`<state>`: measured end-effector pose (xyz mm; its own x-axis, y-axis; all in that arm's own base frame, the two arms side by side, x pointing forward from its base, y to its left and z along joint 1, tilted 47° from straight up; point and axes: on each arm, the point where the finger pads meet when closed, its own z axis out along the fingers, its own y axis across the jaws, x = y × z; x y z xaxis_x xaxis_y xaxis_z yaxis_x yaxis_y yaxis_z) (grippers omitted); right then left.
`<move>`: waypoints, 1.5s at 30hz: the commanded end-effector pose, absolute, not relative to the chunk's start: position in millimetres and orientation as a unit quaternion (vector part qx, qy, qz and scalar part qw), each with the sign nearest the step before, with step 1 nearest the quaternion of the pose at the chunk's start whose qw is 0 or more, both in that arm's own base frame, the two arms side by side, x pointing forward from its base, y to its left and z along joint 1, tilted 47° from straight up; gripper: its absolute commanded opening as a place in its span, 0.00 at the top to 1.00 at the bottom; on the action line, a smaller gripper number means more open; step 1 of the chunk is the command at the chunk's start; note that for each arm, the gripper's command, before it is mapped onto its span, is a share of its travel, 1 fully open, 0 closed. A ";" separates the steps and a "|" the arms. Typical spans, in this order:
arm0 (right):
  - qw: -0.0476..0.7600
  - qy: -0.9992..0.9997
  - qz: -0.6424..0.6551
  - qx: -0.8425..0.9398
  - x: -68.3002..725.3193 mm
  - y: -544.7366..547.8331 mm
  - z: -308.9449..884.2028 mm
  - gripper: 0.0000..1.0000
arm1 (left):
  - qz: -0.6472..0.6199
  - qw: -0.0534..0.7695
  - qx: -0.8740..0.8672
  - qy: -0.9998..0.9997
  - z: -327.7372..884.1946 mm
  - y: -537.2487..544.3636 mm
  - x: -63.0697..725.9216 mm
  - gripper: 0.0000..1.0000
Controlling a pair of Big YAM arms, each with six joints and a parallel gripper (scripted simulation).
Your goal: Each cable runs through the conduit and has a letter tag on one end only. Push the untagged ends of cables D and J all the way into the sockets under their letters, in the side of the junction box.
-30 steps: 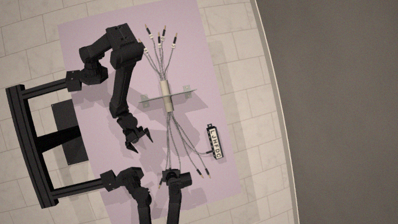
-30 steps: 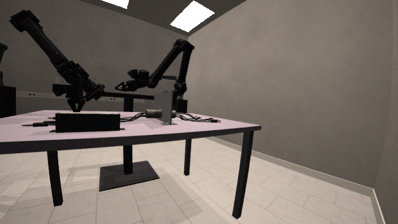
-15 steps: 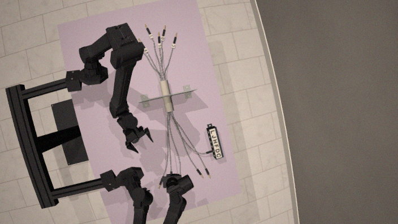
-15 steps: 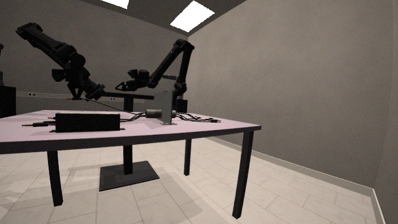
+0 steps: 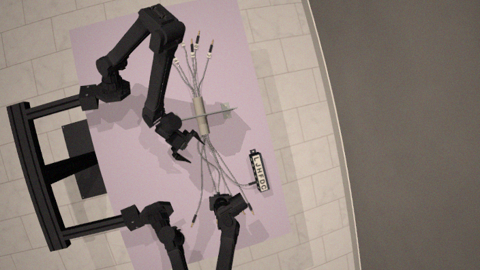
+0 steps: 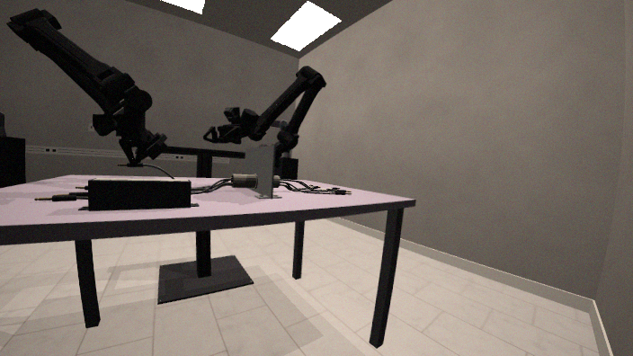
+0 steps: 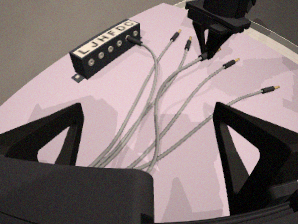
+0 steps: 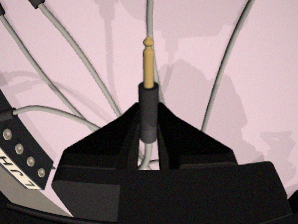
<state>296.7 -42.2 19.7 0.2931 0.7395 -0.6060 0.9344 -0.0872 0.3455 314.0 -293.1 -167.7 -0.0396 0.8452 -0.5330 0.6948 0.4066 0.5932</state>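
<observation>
The black junction box (image 5: 259,172) lettered L J H F D C lies on the pink table; it also shows in the left wrist view (image 7: 107,50) and the exterior view (image 6: 139,193). One cable is plugged into its side near the D/C end (image 5: 251,184); I cannot tell which socket. Several grey cables run through the conduit (image 5: 201,116). My right gripper (image 8: 148,110) is shut on an untagged plug (image 8: 149,86) and holds it above the table (image 6: 134,163). My left gripper (image 5: 189,146) is open and empty, raised beside the conduit's near end.
The tagged cable ends (image 5: 192,46) fan out beyond the conduit. Loose untagged plugs (image 5: 193,219) (image 5: 250,208) lie around the right gripper. A thin bracket plate (image 5: 208,114) stands upright across the conduit. The black arm frame (image 5: 34,170) is off the table's side.
</observation>
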 end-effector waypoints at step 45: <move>0.215 0.878 -0.318 0.286 396.7 -12.7 -23.5 0.95 | 0.103 0.466 0.518 0.710 -142.5 -287.5 338.3 0.00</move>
